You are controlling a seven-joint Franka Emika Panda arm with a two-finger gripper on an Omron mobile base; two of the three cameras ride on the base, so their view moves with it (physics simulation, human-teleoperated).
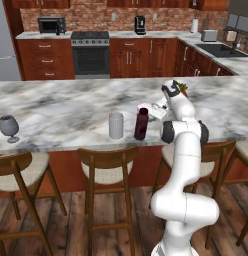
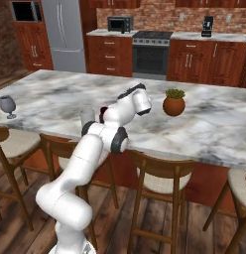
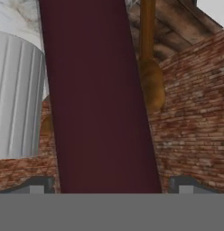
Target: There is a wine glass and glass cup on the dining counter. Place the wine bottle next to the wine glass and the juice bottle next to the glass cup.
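Two vessels: the juice bottle (image 1: 141, 123) and the glass cup (image 1: 116, 125) stand upright just beside each other on the dining counter (image 1: 61, 107), near its front edge, the cup at nine o'clock of the bottle in the left base view.
Wine glass (image 1: 9, 128): upright at the far nine o'clock end of the same marble top, well apart from the pair.
Gripper (image 1: 152, 112): at the bottle's upper part, reaching in from three o'clock in the left base view.
Pincer state: in the hand view the maroon body (image 3: 98, 99) runs between the two dark fingertips (image 3: 37, 186), with a gap showing on either side, so the jaws stand released around the bottle.
Cup in hand view (image 3: 18, 94): pale ribbed cylinder at nine o'clock of the bottle.
Potted plant (image 2: 173, 102): on the counter at two o'clock of the arm in the right base view.
Stools (image 1: 108, 167): tucked under the front edge.
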